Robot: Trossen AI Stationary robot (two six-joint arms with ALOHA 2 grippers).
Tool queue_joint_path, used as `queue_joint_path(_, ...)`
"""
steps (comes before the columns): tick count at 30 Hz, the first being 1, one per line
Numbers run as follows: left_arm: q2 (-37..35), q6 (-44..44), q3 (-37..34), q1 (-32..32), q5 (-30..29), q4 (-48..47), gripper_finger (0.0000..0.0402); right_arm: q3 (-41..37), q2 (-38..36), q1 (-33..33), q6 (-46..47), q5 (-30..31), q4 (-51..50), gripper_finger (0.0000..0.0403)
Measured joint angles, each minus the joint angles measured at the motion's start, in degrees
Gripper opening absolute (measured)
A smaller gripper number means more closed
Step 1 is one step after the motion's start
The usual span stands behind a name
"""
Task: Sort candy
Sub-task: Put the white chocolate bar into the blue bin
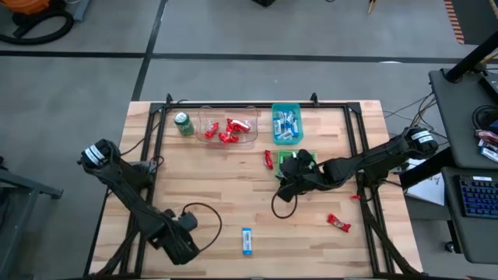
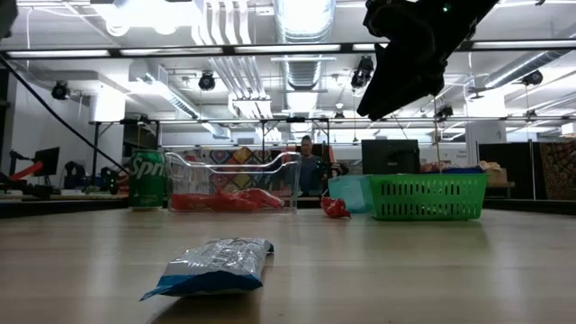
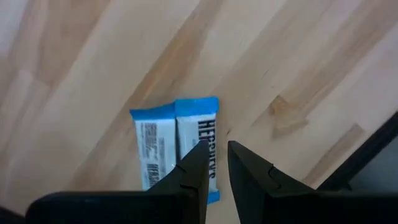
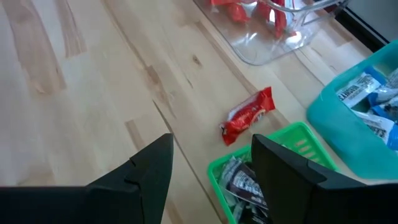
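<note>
A light blue-and-white candy (image 1: 247, 241) lies flat on the wood near the table's front edge; it also shows in the low view (image 2: 211, 265). My left gripper (image 3: 216, 163) hangs over the table beside this candy (image 3: 176, 142), pointing down. Its fingers stand a narrow gap apart with nothing between them. My right gripper (image 4: 211, 162) stands half open above the near side of the green basket (image 4: 283, 146), which holds dark candies (image 4: 244, 182). A red candy (image 4: 249, 115) lies on the wood just left of the basket. Another red candy (image 1: 338, 223) lies at the front right.
At the back stand a green can (image 1: 184, 123), a clear container (image 1: 228, 128) with red candies and a teal bin (image 1: 286, 124) with blue-and-white ones. Bare wood lies across the table's middle and left. A black frame (image 1: 156, 132) runs along the table's edges.
</note>
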Motion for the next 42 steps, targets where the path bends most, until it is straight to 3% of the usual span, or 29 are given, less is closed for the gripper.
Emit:
queue_joint_path(6,6.58,-3.03,3.15,-0.32,5.81,-0.4,0.0052,0.0,1.05,0.0,-0.76,-0.28,1.1,0.0206)
queue_joint_path(19,17.46,-0.27,12.65,-0.55,4.21,-9.85,0.0153,0.0,2.58,0.0,-2.79,-0.39,1.36,0.0206)
queue_joint_path(28,20.26,-0.27,12.25,-0.63,4.52,-9.83,0.0166,-0.01,2.6,0.0,-3.23,-0.41,2.44,0.0206)
queue_joint_path(34,20.41,1.5,12.32,-0.8,4.0,-9.54,0.0133,-0.02,2.6,0.0,-3.23,-0.41,2.48,0.0206)
queue_joint_path(42,20.07,3.38,12.21,-0.82,3.46,-10.12,0.0015,-0.02,2.6,0.4,-3.23,-0.42,2.48,0.0206)
